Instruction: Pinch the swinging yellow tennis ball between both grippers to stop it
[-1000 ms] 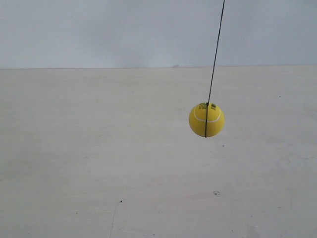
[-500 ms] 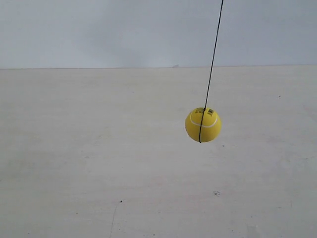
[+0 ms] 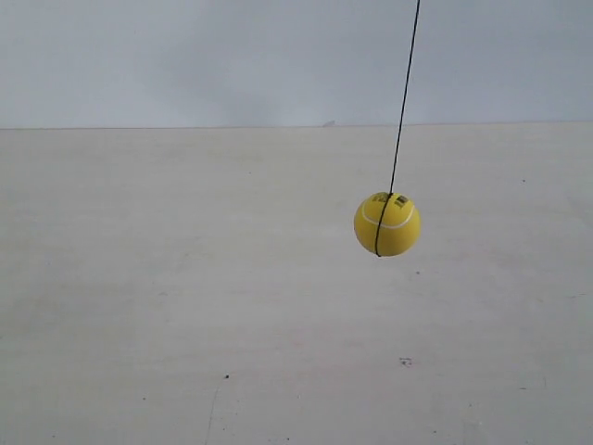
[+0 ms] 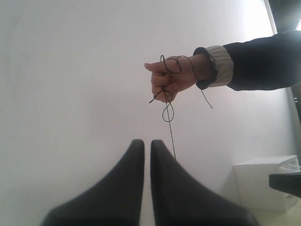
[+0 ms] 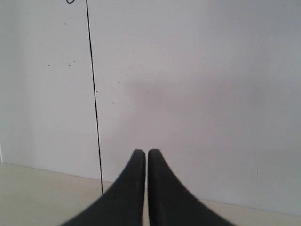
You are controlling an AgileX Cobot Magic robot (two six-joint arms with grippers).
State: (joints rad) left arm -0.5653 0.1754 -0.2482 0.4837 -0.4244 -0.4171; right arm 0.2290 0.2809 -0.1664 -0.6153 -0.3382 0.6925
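Observation:
The yellow tennis ball [image 3: 387, 224] hangs in the air on a thin black string [image 3: 404, 97] at the right of the exterior view, above the pale table [image 3: 185, 297]. No gripper shows in that view. My left gripper [image 4: 147, 142] is shut with nothing in it; the string [image 4: 171, 136] runs down just behind one finger from a person's hand [image 4: 171, 77]. My right gripper [image 5: 143, 152] is shut and empty too, with the string [image 5: 94, 103] passing off to one side. The ball is hidden in both wrist views.
A person's dark sleeve [image 4: 263, 61] reaches in and holds the looped string. A white box [image 4: 263, 181] stands against the wall in the left wrist view. A plain white wall [image 3: 185, 56] rises behind the table.
The ball swung slightly left and down half a second ago, and has now come back right and up to about where it hung a second ago.

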